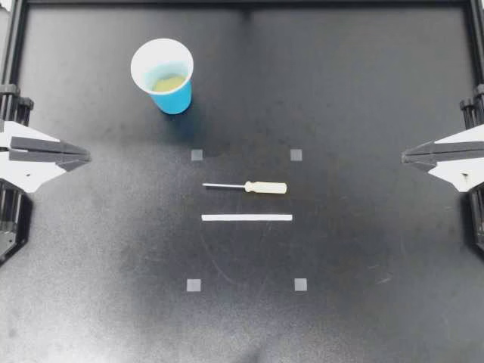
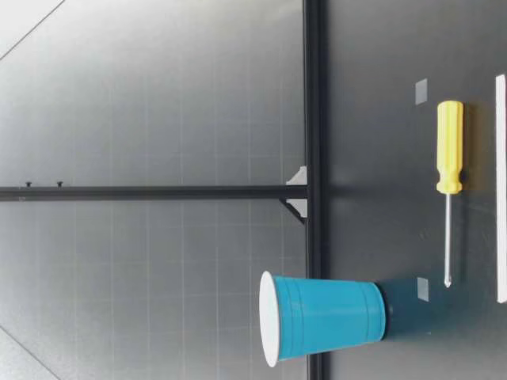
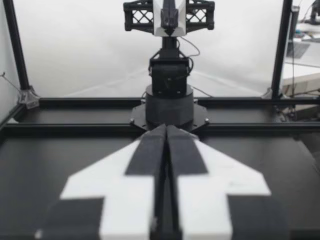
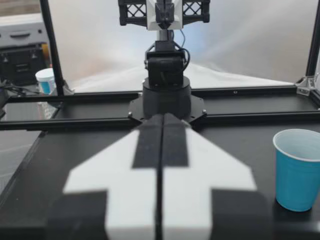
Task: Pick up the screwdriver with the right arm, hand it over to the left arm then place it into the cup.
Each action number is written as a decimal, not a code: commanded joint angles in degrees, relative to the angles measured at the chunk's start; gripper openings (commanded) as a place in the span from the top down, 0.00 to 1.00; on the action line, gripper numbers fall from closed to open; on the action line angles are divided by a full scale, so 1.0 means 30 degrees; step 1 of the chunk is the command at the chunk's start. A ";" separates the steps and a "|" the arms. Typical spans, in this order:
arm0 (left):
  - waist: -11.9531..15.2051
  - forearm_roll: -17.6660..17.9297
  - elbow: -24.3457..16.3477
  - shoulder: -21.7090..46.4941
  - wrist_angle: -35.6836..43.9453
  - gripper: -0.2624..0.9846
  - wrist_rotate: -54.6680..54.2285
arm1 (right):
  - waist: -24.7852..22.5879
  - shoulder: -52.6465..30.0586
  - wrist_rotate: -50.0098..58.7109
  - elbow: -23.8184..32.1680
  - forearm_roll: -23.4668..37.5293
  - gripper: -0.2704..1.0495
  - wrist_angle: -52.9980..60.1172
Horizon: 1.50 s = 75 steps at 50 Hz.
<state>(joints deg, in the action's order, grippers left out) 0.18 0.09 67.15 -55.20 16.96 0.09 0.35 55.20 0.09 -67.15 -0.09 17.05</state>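
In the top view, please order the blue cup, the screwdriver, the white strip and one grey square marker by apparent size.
1. blue cup
2. white strip and screwdriver: nearly alike, so not ranked
3. grey square marker

The black table (image 1: pixel 378 257) carried a blue cup (image 1: pixel 172 94) standing at upper left of the frame, a screwdriver (image 1: pixel 257 187) lying flat at centre, a white strip (image 1: pixel 246 218) just below it, and four grey squares (image 1: pixel 197 155) around them.

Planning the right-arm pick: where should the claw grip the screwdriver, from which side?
Probably the yellow handle, from above, my right claw closing across its width. The screwdriver lies flat, handle end toward that arm; the thin shaft hugs the table and would be free for the handover.
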 commanded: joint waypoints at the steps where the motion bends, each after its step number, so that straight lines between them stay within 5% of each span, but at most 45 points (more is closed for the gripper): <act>1: 0.0381 0.0029 0.0234 -0.0088 0.0586 0.63 0.0059 | 0.0088 -0.0088 0.0000 0.0117 0.0000 0.70 0.0146; 14: 0.0410 0.0088 0.1113 -0.0059 0.2520 0.69 -0.0117 | 0.0410 -0.2432 0.0029 0.1055 -0.0205 0.74 -0.0146; 29: 0.0410 0.0205 0.1641 0.0146 0.2666 0.69 -0.0117 | 0.2725 -0.8408 -0.0117 0.4863 -0.0352 0.74 -0.5596; 48: 0.0410 0.0205 0.2109 0.0146 0.2578 0.69 -0.0146 | 0.2959 -1.5234 -0.0234 0.9814 0.0293 0.73 -0.9756; 56: 0.0381 0.0234 0.2139 0.0146 0.2578 0.69 -0.0088 | 0.2871 -1.7344 -0.0264 1.1602 0.0293 0.61 -1.1455; 66: 0.0410 0.0205 0.2139 0.0088 0.2578 0.69 0.0000 | 0.2344 -1.9717 -0.0264 1.3535 0.0264 0.34 -1.3125; 75: 0.0381 0.0205 0.2168 0.0059 0.2578 0.69 0.0088 | 0.2227 -2.1475 -0.0205 1.4590 0.0264 0.32 -1.4209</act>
<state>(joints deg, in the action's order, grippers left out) 1.23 0.70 74.36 -55.20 24.43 0.44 7.21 -8.88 -0.53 -25.58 0.70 -24.61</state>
